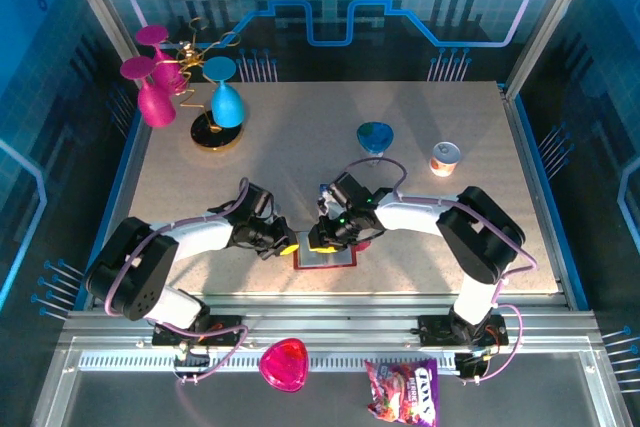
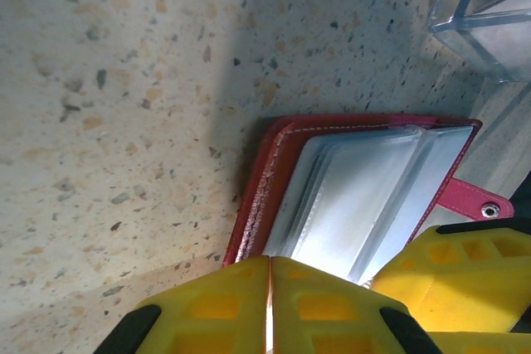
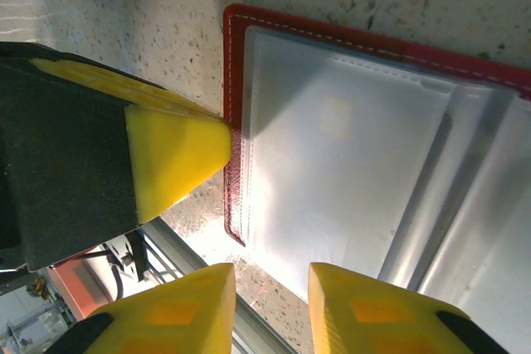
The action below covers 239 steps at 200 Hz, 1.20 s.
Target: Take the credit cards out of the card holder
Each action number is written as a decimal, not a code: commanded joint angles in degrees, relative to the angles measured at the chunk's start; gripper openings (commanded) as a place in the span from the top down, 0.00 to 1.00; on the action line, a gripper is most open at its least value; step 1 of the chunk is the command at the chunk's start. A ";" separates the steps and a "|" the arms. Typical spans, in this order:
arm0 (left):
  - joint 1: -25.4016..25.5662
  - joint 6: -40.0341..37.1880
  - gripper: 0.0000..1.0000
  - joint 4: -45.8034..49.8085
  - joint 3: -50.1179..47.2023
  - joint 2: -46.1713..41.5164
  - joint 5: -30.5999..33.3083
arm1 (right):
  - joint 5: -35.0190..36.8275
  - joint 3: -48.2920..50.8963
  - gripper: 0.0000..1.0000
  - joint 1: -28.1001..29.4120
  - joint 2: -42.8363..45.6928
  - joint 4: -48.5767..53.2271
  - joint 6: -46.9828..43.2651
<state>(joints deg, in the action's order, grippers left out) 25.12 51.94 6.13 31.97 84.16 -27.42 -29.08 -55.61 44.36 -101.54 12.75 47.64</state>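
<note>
One speckled bench [image 1: 300, 137] is carrying almost everything. Both arms are bending inward over its near middle, the left arm [image 1: 200, 237] and the right arm [image 1: 420, 215] meeting above the card holder [image 1: 325, 258]. A small can [image 1: 445, 158] is standing well apart near the far right, too small to show what it is holding.

The card holder is lying open and flat on the bench near the front edge, its dark red cover facing down and its greyish clear pockets [image 2: 365, 196] facing up. The pockets are fanning out in several overlapping leaves. Glare is washing them pale, so I cannot tell whether the credit cards are sitting inside. The right wrist view is giving only a faint lighter square behind the top leaf. A clear plastic stand [image 2: 489, 22] is sitting just beyond the card holder, cut off by the picture's corner, with its inside hard to read.

The left claw [image 2: 270, 271] is clenched, its yellow fingers pressing together with only a thin seam between them. Its tip is resting at the red stitched edge of the cover. The fingers are hiding that edge, so I cannot tell whether they are pinching it.

The right claw [image 3: 272, 283] is released, its fingers standing apart above the near corner of the top pocket. I cannot tell whether they are touching it.

The red snap tab [image 2: 469, 199] is sticking out from the right side, partly covered by the right claw.
</note>
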 commanded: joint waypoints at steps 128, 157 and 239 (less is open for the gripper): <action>0.36 -2.87 0.91 1.90 0.20 3.20 1.40 | 2.39 -4.39 0.65 0.75 -4.33 4.22 -2.18; 0.30 -3.07 0.91 2.16 0.56 3.47 1.52 | 3.63 -4.69 0.65 0.67 -4.37 6.31 -3.36; 0.28 -4.03 0.91 2.50 1.94 5.39 1.66 | 2.67 -1.52 0.65 -0.85 -2.28 3.25 -2.05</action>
<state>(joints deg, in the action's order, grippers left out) 25.12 49.34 6.20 33.21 87.42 -27.42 -26.00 -59.13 44.18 -105.01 16.88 44.99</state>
